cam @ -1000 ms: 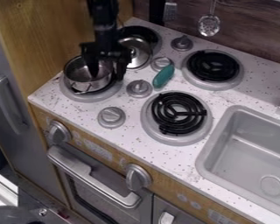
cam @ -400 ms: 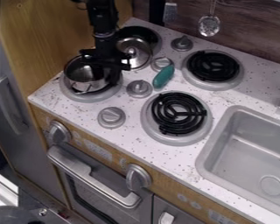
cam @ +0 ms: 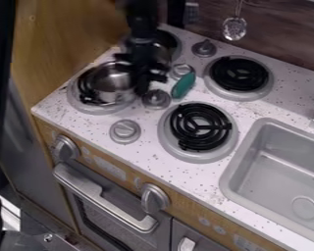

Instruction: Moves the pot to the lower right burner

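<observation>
There are four burners [cam: 199,126], four knobs on the desk [cam: 144,153] and two on the front [cam: 155,198], one pot [cam: 111,89], one sink [cam: 277,171], one slotted spoon [cam: 234,28] and one teal object [cam: 183,86].

- pot [cam: 112,82]: shiny metal, smooth, pretty reflective
- lower right burner [cam: 214,128]: black coil with a bit of sheen, smooth grey ring round it
- desk [cam: 153,147]: smooth whitish top with dark speckles, wood-look front
- sink [cam: 242,154]: smooth grey, kinda satin
- side panel [cam: 61,34]: warm wood grain
- back wall [cam: 277,37]: darker wood-look
- slotted spoon [cam: 234,28]: glossy metal
- oven handle [cam: 107,200]: silvery, soft shine
</observation>
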